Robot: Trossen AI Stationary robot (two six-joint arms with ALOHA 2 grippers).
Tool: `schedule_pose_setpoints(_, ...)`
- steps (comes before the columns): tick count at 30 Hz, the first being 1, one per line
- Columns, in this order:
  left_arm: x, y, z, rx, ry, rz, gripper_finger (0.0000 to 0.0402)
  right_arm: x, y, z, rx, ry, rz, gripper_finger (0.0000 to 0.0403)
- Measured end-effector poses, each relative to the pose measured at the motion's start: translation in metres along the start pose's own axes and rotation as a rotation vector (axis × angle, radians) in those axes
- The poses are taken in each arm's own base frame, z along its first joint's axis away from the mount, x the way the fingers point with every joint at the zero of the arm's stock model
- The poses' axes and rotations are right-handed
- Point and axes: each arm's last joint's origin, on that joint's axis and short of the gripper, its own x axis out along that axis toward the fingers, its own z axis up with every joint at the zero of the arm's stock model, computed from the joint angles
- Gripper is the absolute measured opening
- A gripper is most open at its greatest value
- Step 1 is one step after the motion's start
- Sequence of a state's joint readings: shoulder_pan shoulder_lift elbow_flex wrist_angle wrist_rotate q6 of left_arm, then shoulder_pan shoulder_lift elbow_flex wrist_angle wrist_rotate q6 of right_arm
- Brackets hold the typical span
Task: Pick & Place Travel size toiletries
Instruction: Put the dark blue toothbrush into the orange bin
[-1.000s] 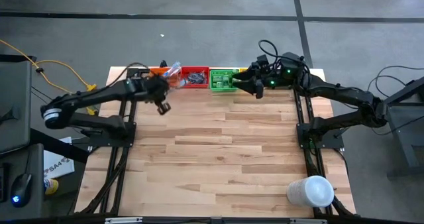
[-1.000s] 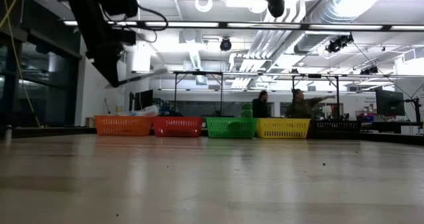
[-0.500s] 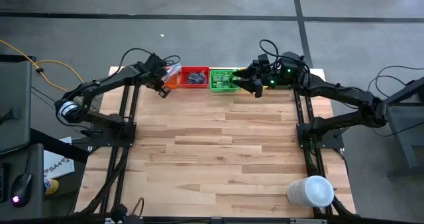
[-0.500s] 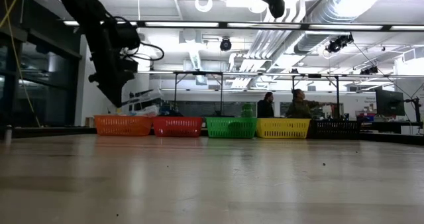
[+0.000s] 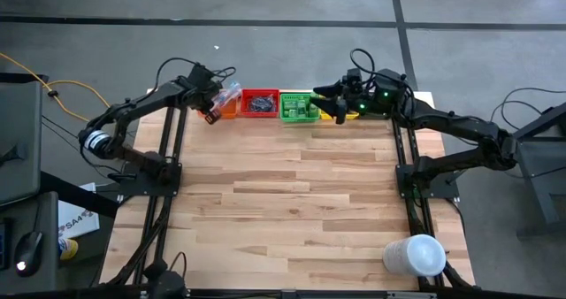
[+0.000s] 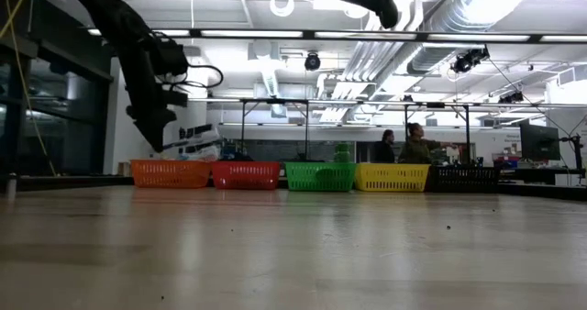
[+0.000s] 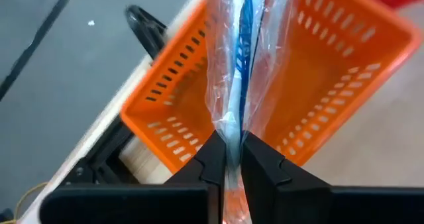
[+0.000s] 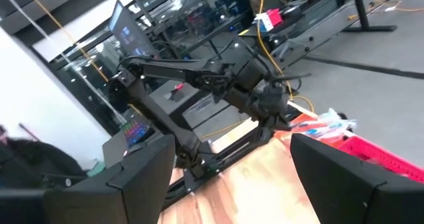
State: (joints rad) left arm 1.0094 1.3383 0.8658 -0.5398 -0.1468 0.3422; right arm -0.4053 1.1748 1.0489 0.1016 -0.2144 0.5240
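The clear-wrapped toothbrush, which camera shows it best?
Left wrist view: the clear-wrapped white-blue toothbrush fills the frame, pinched in the left gripper above the orange plastic bin. High and right wrist views show a small glint; low view barely.

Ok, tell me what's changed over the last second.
The left gripper, shut on the clear-wrapped toothbrush, swung from the near side of the bins back over the orange bin. The right gripper, open, shifted slightly by the green bin. Bins and white cylinder stayed put.
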Motion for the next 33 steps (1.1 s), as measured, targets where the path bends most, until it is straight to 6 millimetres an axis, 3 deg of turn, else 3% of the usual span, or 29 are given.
schedule_pose_setpoints(9,0.024,-0.006,0.001,0.092,0.083,0.036,0.0057,0.000,0.000,0.001,0.008,-0.025,-0.029,0.0295)
schedule_pose_setpoints(17,0.022,-0.006,0.000,0.092,0.094,0.033,0.0126,0.000,0.000,0.001,0.028,-0.022,-0.023,0.0295)
schedule_pose_setpoints(23,0.015,0.000,0.014,0.062,0.033,0.031,0.0194,0.000,0.000,0.001,0.028,-0.007,0.001,0.0295)
schedule_pose_setpoints(33,0.001,0.004,0.025,-0.136,0.031,-0.020,0.0202,0.000,0.001,0.000,0.031,0.000,0.011,0.0295)
